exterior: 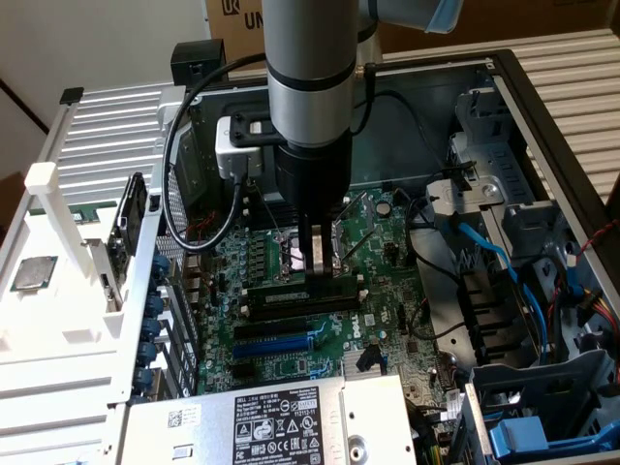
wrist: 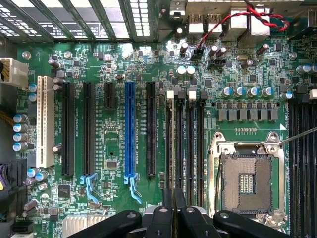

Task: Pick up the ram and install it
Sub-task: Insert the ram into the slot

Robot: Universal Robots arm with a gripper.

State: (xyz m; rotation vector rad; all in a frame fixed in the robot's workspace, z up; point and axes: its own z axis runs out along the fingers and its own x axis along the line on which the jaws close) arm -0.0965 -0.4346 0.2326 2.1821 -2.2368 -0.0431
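The ram (exterior: 291, 299) stands edge-up in a long black memory slot on the green motherboard (exterior: 387, 281), beside the CPU socket. In the wrist view the ram (wrist: 173, 148) is a thin pale line running along the slot between white end clips. My gripper (exterior: 316, 279) comes straight down onto the stick's middle. Its two black fingers (wrist: 166, 213) are pressed close together around the ram's top edge, with the gripper (wrist: 173, 198) right over the slot.
The open CPU socket (wrist: 246, 181) lies just beside the memory slots. A blue slot (wrist: 130, 134) and black expansion slots sit on the other side. The power supply (exterior: 281, 421), the drive cage (exterior: 542, 407) and blue cables (exterior: 494, 257) ring the board inside the case walls.
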